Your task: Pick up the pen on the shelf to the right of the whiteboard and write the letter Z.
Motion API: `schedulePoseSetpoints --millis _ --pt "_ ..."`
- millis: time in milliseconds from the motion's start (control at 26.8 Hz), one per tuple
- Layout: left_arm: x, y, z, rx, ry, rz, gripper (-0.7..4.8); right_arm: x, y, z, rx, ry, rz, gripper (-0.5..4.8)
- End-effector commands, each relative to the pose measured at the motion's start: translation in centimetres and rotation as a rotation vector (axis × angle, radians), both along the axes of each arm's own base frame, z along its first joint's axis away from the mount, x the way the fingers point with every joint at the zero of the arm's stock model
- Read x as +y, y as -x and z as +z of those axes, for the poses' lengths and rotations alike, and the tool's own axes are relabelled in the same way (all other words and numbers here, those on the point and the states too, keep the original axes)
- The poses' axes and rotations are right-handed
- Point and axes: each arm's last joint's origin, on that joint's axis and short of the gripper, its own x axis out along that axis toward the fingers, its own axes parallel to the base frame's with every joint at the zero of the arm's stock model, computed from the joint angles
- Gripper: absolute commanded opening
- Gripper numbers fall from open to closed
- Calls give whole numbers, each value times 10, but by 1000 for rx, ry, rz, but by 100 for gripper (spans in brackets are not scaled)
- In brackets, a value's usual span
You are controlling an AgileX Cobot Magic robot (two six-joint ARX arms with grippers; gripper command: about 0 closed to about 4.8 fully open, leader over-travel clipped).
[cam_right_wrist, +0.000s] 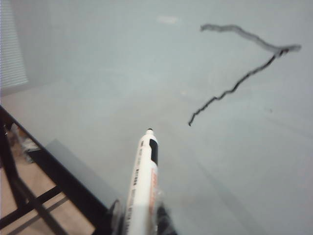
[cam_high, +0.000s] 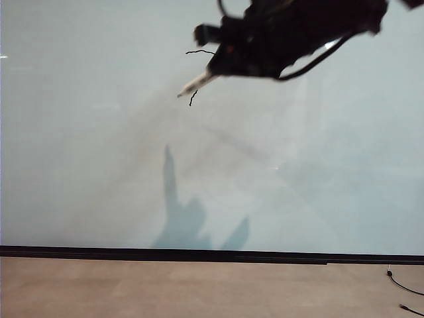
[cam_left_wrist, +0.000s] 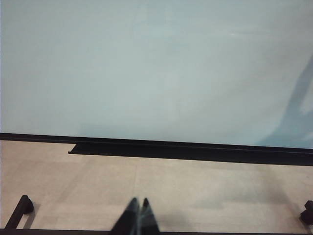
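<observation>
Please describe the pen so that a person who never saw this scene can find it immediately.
Start at the big pale whiteboard and look high, right of centre, where the dark right hand hangs. The pen sticks out of it, tip beside the unfinished letter Z. It is slim and white with printing on the barrel, unlike the black cable.

Whiteboard [cam_high: 99, 165] wide open around right end effector [cam_high: 218, 69]; left end effector [cam_left_wrist: 138, 215] low, clear.

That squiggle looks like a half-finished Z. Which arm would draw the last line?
The right. Its gripper is shut on the pen, whose tip hangs near the unfinished Z on the whiteboard. The left gripper is shut, holding nothing, low near the board's bottom edge.
</observation>
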Motion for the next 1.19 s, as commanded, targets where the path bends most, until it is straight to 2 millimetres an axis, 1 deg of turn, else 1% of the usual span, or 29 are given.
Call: schedulePoseSetpoints --millis 37,224,447,820,1193 --pt "0 0 2 -13 -4 -1 -5 1 -10 0 -42 -69 -22 -6" --pt "0 0 2 -13 -5 -1 -5 2 -19 -9 -26 -80 -34 -6" --pt "0 0 2 -13 -4 -1 -5 4 -33 -4 -34 -92 -30 -6" --pt "0 0 2 -13 -4 -1 -4 3 -34 -4 -20 -80 -44 -6" --pt "0 0 2 -13 -4 -1 -4 -2 -32 1 -9 -59 -84 -6"
